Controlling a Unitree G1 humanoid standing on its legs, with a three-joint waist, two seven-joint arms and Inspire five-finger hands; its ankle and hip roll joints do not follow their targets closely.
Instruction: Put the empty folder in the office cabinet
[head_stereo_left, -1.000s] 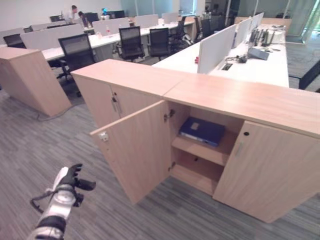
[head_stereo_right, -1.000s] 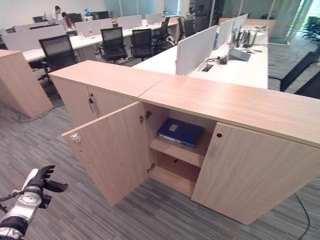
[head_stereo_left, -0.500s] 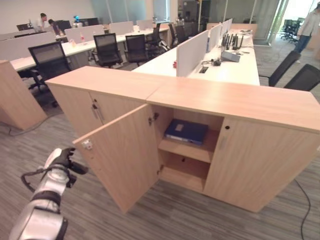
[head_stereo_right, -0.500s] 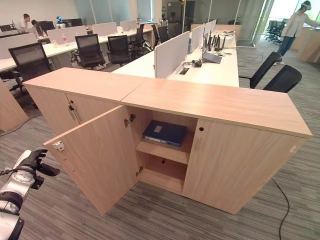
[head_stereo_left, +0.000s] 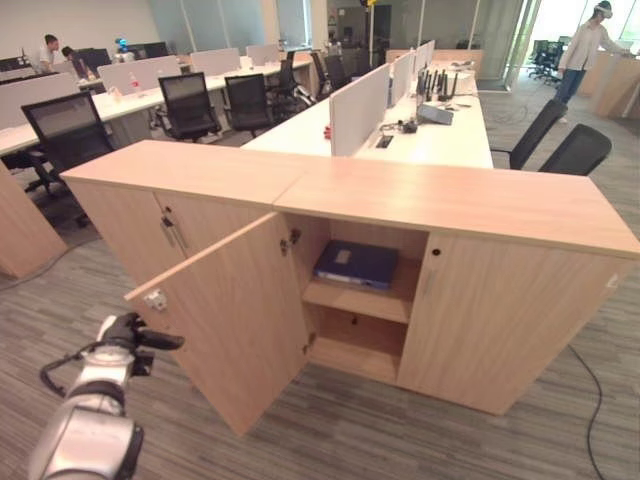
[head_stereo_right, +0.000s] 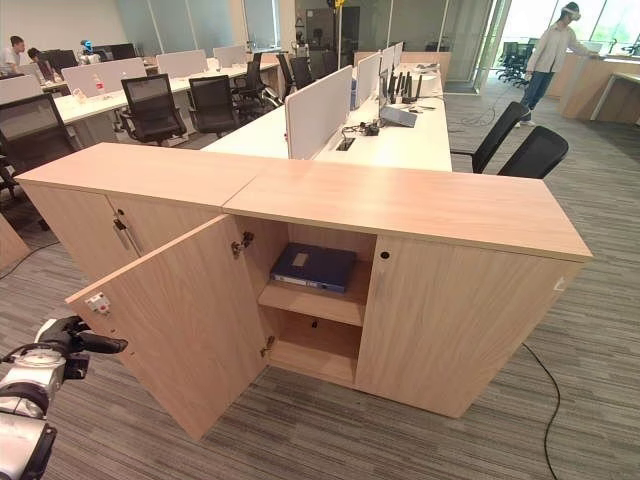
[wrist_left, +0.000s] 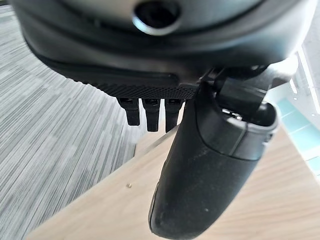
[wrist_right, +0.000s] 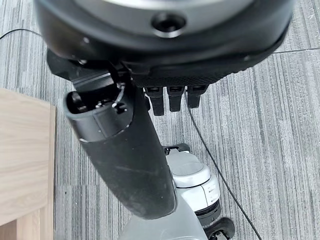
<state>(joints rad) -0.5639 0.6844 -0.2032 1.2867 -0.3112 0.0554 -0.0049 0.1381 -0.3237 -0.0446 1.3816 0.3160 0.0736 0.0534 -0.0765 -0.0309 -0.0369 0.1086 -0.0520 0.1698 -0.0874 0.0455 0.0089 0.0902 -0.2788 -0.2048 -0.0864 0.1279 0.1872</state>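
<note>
No text, number or sign is showing readably; the pale label on the blue folder (head_stereo_left: 356, 263), center frame, is appearing blank.

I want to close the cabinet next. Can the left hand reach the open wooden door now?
Probably yes: the left hand hovers open beside the open wooden door's free edge, nothing between them.

We see an open-plan office: grey striped carpet (head_stereo_left: 420, 440) along the bottom, white desks (head_stereo_left: 430, 140) and black chairs (head_stereo_left: 190, 100) across the top, bright windows (head_stereo_left: 545, 20) upper right.
</note>
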